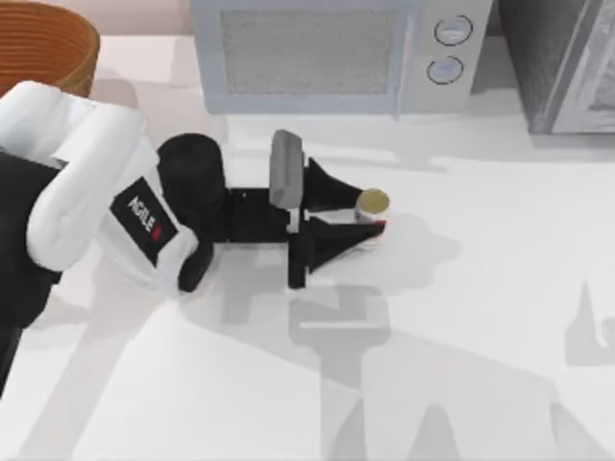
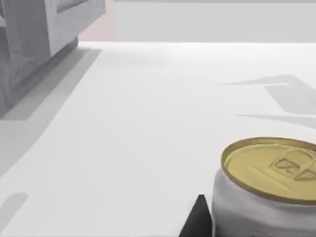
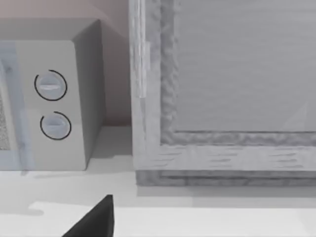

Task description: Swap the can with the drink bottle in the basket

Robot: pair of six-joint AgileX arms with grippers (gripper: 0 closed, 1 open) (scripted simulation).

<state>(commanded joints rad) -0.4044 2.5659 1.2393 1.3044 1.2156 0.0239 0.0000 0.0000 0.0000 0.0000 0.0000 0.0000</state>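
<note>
The can [image 1: 372,201] stands upright near the table's middle, white with red lettering and a dull gold top. My left gripper [image 1: 370,213] reaches in from the left and is shut on the can, one black finger on each side. In the left wrist view the can [image 2: 266,197] is close up, with a fingertip [image 2: 198,219] against its side. The basket [image 1: 58,48] is at the far left corner, tan wicker with an orange-brown inside. The drink bottle is hidden. A dark part of my right gripper [image 3: 96,219] faces the microwave.
A grey microwave [image 1: 336,53] stands at the back centre, right behind the can, and its two dials [image 3: 52,103] face forward. A large grey textured box [image 1: 567,62] fills the back right corner. Open white tabletop lies in front of and to the right of the can.
</note>
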